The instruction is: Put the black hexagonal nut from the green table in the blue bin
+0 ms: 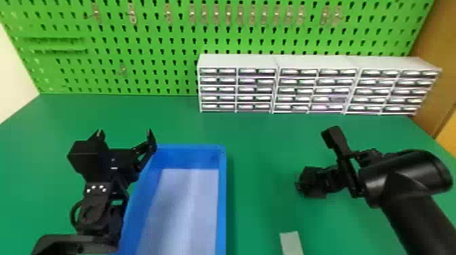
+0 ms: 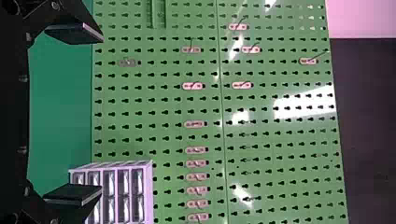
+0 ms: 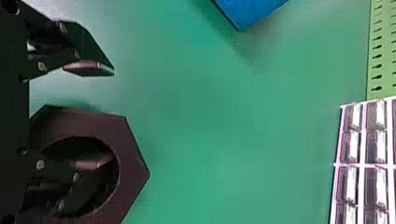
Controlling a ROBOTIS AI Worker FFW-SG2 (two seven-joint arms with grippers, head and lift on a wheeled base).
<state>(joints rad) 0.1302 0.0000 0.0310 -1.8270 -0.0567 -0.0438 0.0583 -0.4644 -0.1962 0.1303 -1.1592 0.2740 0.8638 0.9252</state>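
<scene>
Right wrist view: I'm seeing the black hexagonal nut [image 3: 133,175] lying on the green table [image 3: 233,140], partly under my R claw [image 3: 113,115]. That claw's about half open and closing w/ one finger overlapping the nut's hole; I can't tell if it's dipping in or passing above. It isn't gripping anything, AFAICT. Head view's showing the blue bin [image 1: 222,203] between both arms, w/ my L claw [image 1: 124,132] hanging wide by its left side, holding nothing. Progress est.: I'm only at the pick stage, approx. lined up, w/ the nut sitting outside the bin. Remaining, IMO: I'm needing to get fingers round the nut's wall, finish closing, lift, carry it left over the rim, then release ASAP.
</scene>
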